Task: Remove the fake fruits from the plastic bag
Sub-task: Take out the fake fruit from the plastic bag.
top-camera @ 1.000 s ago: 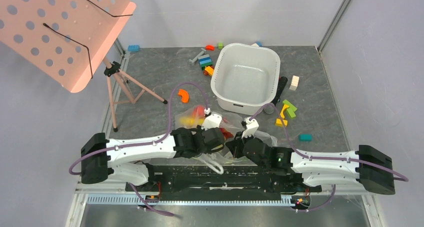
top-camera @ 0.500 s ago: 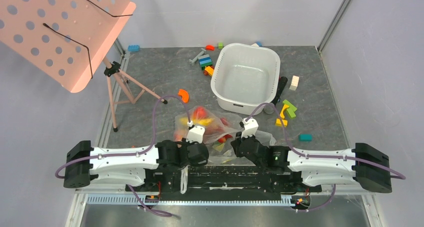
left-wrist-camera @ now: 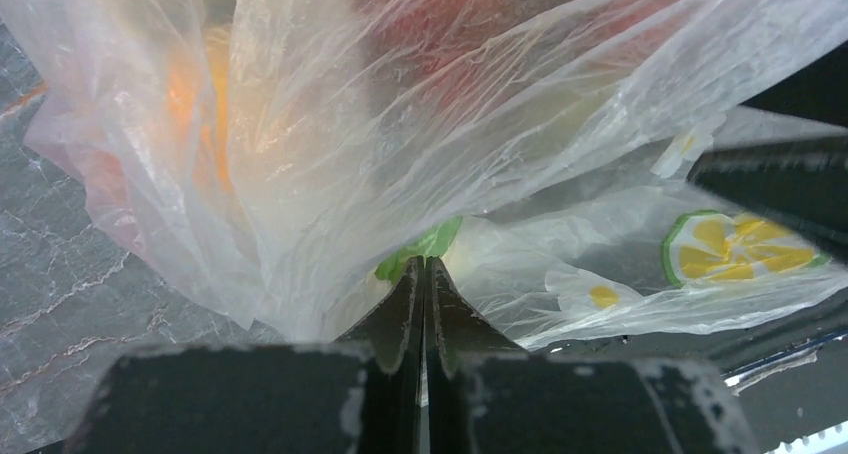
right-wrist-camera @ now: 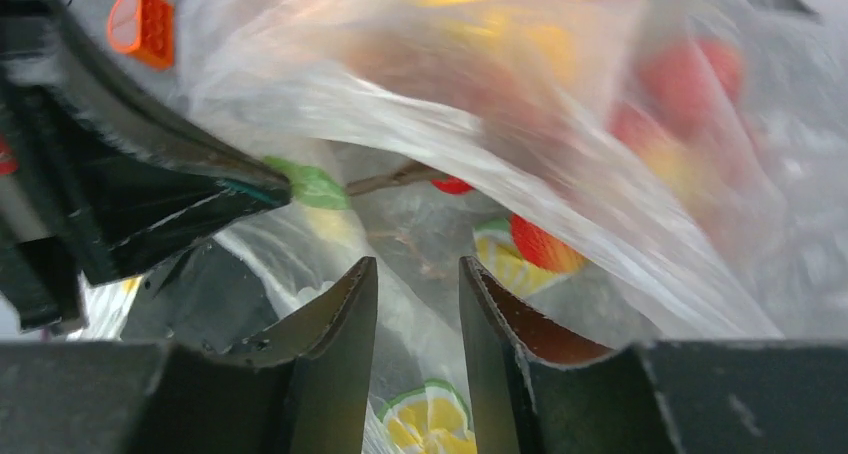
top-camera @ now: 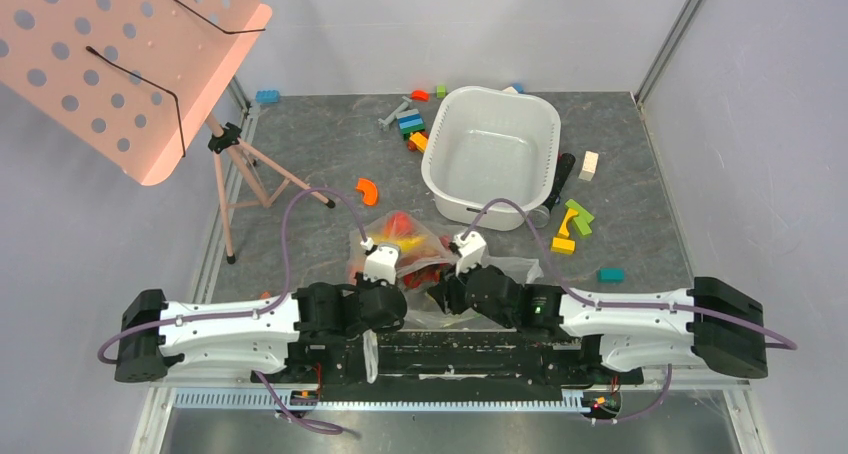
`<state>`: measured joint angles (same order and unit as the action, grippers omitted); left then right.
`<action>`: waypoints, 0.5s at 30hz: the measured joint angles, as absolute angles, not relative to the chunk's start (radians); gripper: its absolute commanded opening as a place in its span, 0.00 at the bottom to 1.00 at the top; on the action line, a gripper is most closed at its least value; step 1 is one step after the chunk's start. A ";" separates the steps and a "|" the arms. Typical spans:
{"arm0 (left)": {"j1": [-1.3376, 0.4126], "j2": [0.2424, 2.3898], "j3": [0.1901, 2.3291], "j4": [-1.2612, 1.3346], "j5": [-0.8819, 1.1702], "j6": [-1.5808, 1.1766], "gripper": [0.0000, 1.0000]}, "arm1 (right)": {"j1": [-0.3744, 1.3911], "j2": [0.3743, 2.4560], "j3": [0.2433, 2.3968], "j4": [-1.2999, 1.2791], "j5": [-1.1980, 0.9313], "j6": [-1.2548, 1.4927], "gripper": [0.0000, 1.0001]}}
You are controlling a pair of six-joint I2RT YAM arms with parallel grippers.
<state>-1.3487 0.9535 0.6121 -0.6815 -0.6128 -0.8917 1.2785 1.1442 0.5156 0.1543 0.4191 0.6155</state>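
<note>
Top external view: the plastic bag [top-camera: 425, 254] crumpled on the grey surface [top-camera: 320, 154], just short of the white basin [top-camera: 478, 212] and tucked between the two wrists. Inside it, bunched at the far side, the fake fruits [top-camera: 400, 229], red and yellow through the film. None seen lying loose outside.

Left wrist view: left tool [left-wrist-camera: 425, 279] clamped tight, fingers pressed together on a gathered fold of the film. Probably an anchor grip, pinning the near part of the bag against sliding during any reach-in by the other arm. Orange and red glow of fruit above the pinch, behind several layers of plastic.

Right wrist view: right tool [right-wrist-camera: 415, 274] parted, a clear gap between the fingers, nothing gripped. Aimed at the loose film, with red and yellow fruit shapes blurred behind it. Contact with the film: cannot tell. Likely lined up for a fresh bite on the bag or for a way into its mouth.

Orientation, as a judgement: long axis running left to right, across the front of the basin; heavy fruit-filled side far, slack side near. A pale loop [top-camera: 368, 352] hanging over the near edge under the left arm, likely a handle. Mouth therefore probably toward the robot, and seen open in the right wrist view.
</note>
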 measured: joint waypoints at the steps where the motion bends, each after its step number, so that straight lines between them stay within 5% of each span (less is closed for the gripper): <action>1: -1.349 0.946 0.606 -0.678 -0.617 -0.892 0.02 | 1.279 1.162 0.539 0.155 0.387 0.562 0.42; 15: -1.349 0.895 0.568 -0.636 -0.628 -0.901 0.02 | 1.262 1.200 0.605 0.072 0.072 -0.459 0.47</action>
<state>-1.3487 0.8951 0.5678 -0.6357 -0.6285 -0.9009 1.2625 1.1999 0.6048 0.0719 0.0723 -0.4595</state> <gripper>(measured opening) 0.026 0.474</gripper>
